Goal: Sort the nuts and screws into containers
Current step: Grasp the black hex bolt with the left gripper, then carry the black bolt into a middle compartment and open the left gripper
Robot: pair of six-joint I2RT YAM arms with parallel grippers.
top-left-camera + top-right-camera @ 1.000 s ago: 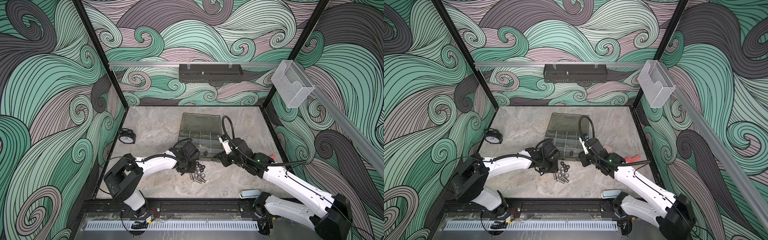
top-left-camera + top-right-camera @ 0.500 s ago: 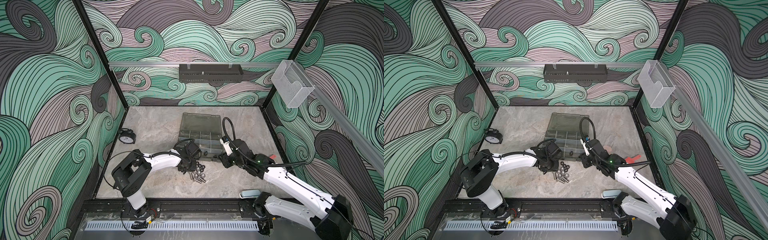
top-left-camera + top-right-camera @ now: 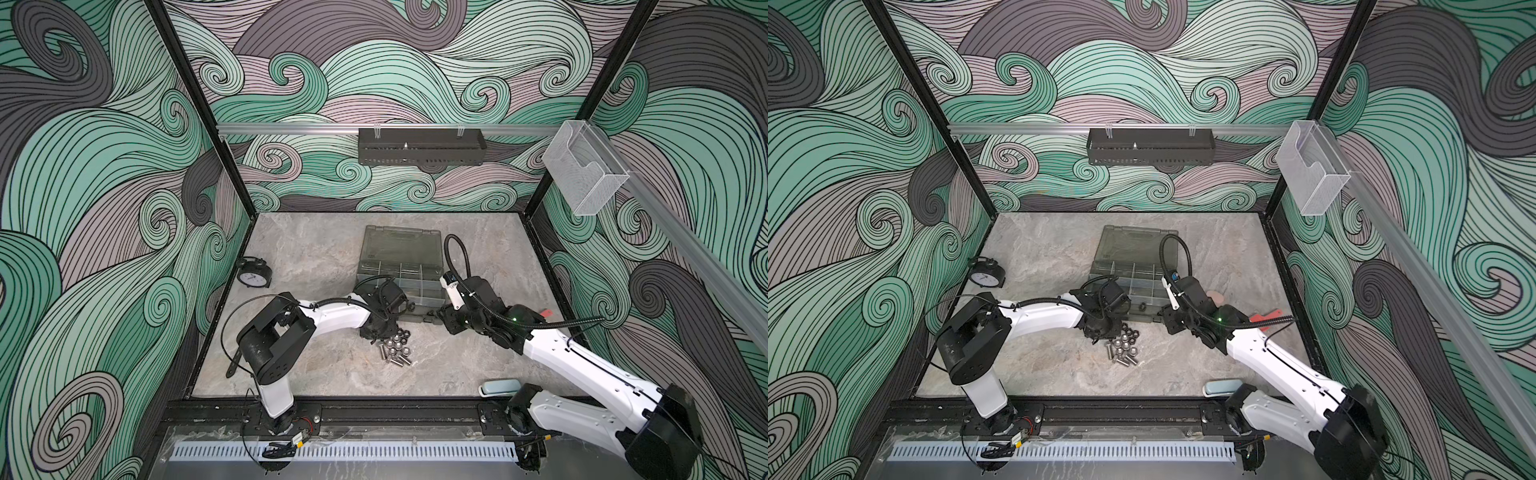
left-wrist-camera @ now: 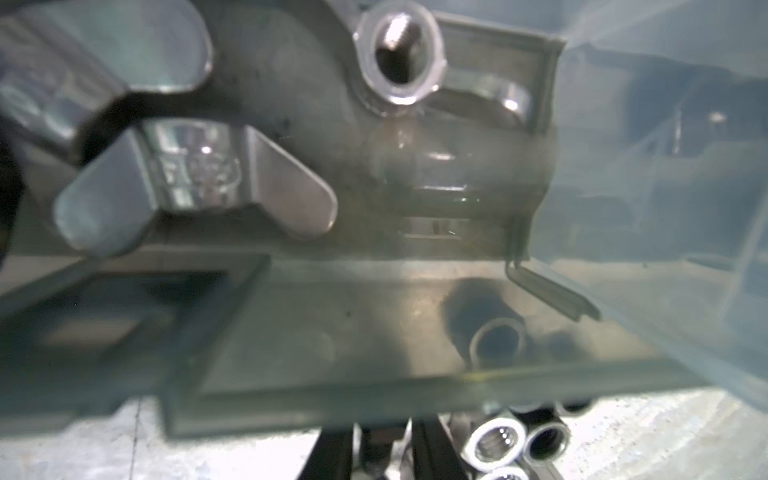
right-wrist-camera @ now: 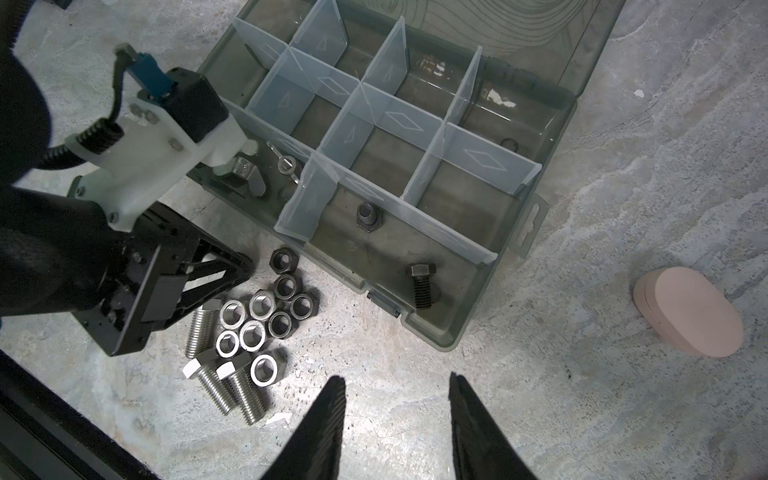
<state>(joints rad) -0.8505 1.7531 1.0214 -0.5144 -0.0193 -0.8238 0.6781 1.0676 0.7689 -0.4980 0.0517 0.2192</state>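
The grey-green organizer case lies open, its containers (image 5: 457, 195) split by translucent dividers (image 3: 409, 286) (image 3: 1138, 286). Two black screws (image 5: 422, 286) and a silver nut (image 5: 286, 164) (image 4: 399, 54) lie in the front compartments. Loose silver and black nuts (image 5: 257, 320) and silver screws (image 5: 224, 386) form a pile (image 3: 395, 349) (image 3: 1125, 345) in front of the case. My left gripper (image 5: 245, 264) (image 4: 382, 453) (image 3: 376, 332) is down at the pile's edge, its jaws narrow around a small dark thing I cannot identify. My right gripper (image 5: 397, 380) (image 3: 442, 320) hangs open and empty over bare table.
A black alarm clock (image 3: 254, 274) stands at the left wall. A pink disc (image 5: 690, 316) and a red-handled tool (image 3: 1268, 314) lie right of the case. A pale blue object (image 3: 498, 386) lies at the front edge. A black tray (image 3: 419, 146) and clear box (image 3: 586, 166) hang on the walls.
The left arm's elbow has swung toward the middle while its gripper stayed at the pile and its jaws narrowed. The right arm has barely moved.
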